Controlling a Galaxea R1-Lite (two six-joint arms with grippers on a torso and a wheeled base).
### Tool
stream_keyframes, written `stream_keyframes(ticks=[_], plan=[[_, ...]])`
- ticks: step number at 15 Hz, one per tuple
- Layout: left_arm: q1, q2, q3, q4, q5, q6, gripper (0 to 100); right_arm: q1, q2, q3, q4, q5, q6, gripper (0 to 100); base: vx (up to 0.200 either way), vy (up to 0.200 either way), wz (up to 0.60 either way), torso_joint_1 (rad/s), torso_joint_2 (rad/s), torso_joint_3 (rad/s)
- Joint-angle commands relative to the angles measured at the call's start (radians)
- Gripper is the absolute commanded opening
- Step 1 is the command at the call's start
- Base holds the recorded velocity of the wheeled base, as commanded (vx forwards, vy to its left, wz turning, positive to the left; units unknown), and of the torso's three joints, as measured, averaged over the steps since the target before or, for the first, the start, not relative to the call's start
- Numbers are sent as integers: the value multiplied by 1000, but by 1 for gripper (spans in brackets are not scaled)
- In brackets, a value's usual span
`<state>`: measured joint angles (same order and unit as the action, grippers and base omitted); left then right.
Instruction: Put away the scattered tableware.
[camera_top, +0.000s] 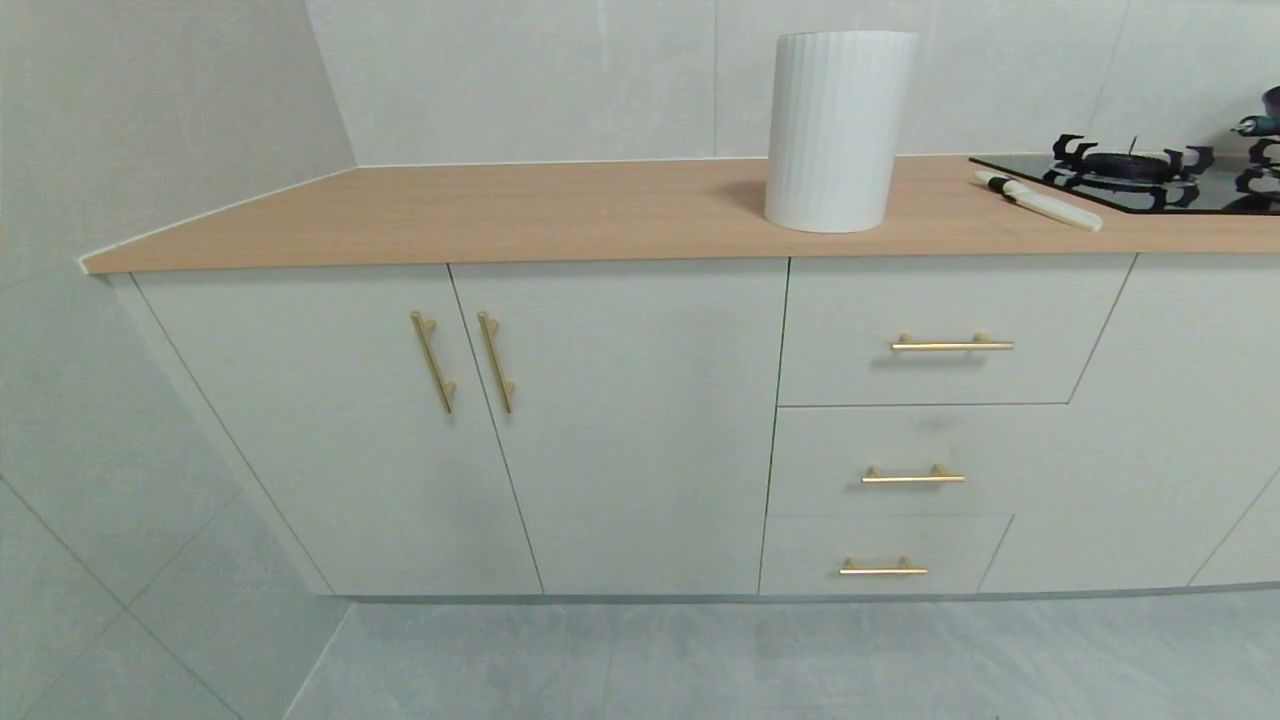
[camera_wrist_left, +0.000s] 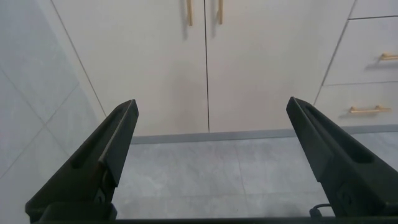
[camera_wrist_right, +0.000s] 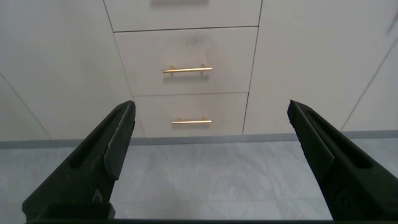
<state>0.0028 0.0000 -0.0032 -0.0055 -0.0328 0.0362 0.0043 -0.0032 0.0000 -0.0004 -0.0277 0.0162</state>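
Observation:
A cream-handled utensil, knife-like, lies on the wooden countertop at the right, against the hob's edge. To its left stands a tall white ribbed cylinder, upright near the counter's front. My left gripper is open with nothing between its fingers, low down and facing the double cabinet doors and the floor. The right gripper is also open and holds nothing, low in front of the lower drawers.
A black glass hob with pan supports fills the counter's right end. Below are two doors with gold handles and three drawers stacked at the right, all closed. A tiled wall closes the left side. Grey floor tiles lie before the cabinet.

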Motion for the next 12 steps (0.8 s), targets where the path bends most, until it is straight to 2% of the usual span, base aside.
stream_keyframes(ticks=[1, 12], plan=[[0, 0, 0, -1, 1, 1, 100, 0, 3, 0, 0, 0, -1, 100, 200, 0, 0, 2, 2, -2], [0, 0, 0, -1, 1, -1, 100, 0, 3, 0, 0, 2, -1, 100, 200, 0, 0, 4, 1, 3]])
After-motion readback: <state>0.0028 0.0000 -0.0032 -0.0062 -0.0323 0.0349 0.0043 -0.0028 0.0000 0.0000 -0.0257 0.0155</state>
